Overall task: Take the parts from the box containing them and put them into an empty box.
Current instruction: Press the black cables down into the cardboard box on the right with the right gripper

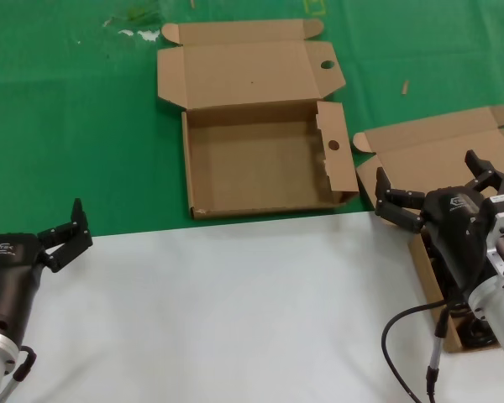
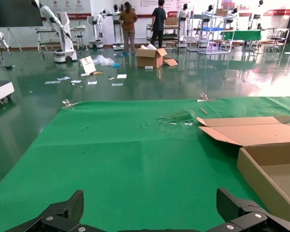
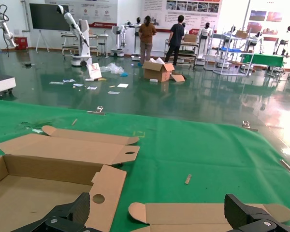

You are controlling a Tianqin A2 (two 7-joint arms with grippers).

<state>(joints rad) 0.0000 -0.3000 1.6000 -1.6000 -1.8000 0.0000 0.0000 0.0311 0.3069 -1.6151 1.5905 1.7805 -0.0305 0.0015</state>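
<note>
Green cloth covered the far half of the table, and a white sheet covered the near half; beyond the table lay a glossy workshop floor with people and racks at its far end.

At the right, the right gripper hung with its fingers spread wide, empty, over the near part of the parts box. That box sat at the right edge of the table, lid folded back toward the far side, with a small rounded ear tab at the lid's left corner. Most of its tray was hidden by the arm (only something dark showed in the tray beneath the arm, too hidden to identify).

Left of it, at the centre of the cloth, lay the empty box, lid open toward the far side, with round holes in its right flaps. Its tray held nothing and its near wall met the edge of the white sheet.

At the near left, the left gripper waited over the white sheet, fingers spread and empty, well apart from both boxes.
</note>
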